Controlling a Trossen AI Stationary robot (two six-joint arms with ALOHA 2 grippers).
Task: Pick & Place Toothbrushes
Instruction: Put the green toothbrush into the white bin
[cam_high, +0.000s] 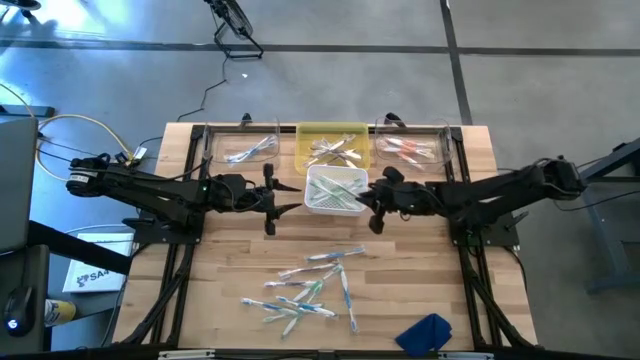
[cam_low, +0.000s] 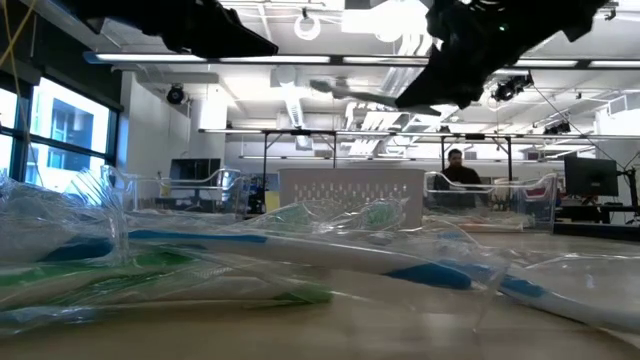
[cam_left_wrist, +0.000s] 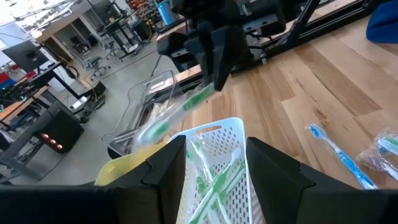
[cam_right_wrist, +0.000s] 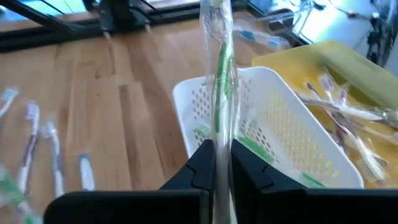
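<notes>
toothbrushes (cam_high: 310, 285) lie scattered on the near part of my table, a blue cloth (cam_high: 425, 333) by the front edge. farther in, my right gripper (cam_right_wrist: 219, 163) pinches a wrapped green toothbrush (cam_right_wrist: 219, 74) over the white basket (cam_high: 322, 199). my left gripper (cam_high: 272, 199) waits beside the basket, fingers spread, holding nothing. behind sit the yellow tray (cam_high: 308, 146) and two clear trays (cam_high: 212, 148).

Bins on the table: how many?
4: clear bin back left, yellow bin back centre, clear bin back right, white basket just in front of the yellow one. None seem hidden.
</notes>
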